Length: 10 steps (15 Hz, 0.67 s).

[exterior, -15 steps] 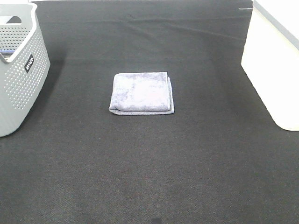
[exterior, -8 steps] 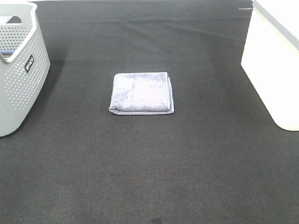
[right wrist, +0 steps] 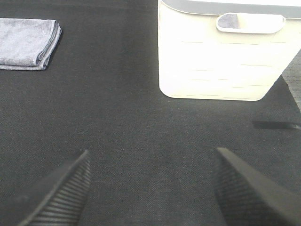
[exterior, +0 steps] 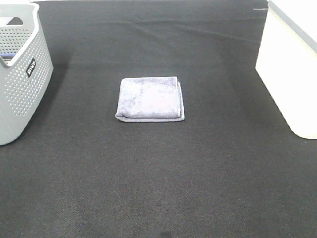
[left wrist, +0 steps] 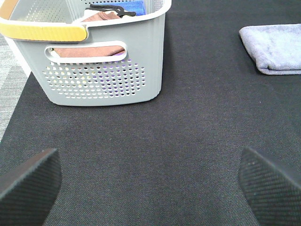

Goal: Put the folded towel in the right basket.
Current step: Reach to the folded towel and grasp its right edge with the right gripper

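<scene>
With the folded towel [exterior: 150,98] lying flat in the middle of the table [exterior: 148,188], well left of the right basket [exterior: 292,69], pickup is not yet begun: the right end effector [right wrist: 150,188] is part open and the left end effector [left wrist: 150,183] wide open, both empty, and the right one probably must reach left over the towel and close on it.

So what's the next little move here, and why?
Probably the right end effector should reach toward the folded towel, jaws kept open. The towel lies flat and untouched in the middle, the end effector is open, empty and well short of it, and the right basket stands on that arm's side.
</scene>
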Each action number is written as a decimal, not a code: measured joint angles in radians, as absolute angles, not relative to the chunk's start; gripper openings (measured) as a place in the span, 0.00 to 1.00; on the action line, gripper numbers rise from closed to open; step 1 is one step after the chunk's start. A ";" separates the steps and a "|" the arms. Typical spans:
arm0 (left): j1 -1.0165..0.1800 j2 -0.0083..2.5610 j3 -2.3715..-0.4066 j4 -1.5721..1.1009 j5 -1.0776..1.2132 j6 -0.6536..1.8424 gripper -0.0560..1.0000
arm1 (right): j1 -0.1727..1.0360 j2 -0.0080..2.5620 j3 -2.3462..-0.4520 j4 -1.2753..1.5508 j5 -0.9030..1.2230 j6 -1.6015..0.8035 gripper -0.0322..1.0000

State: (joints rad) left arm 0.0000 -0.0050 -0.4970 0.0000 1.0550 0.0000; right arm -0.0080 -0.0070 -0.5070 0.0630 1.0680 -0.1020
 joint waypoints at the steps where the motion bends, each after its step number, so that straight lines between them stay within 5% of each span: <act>1: 0.000 -0.005 -0.497 0.000 1.055 0.000 0.97 | -0.008 -0.007 -0.507 0.063 1.068 -0.102 0.70; 10: 0.000 -0.005 -0.497 0.000 1.055 0.000 0.97 | -0.008 0.001 -0.515 0.071 1.048 -0.102 0.70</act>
State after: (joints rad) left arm 0.0000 -0.0050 -0.4970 0.0000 1.0550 0.0000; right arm -0.0080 0.0010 -0.5150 0.0710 1.0480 -0.1020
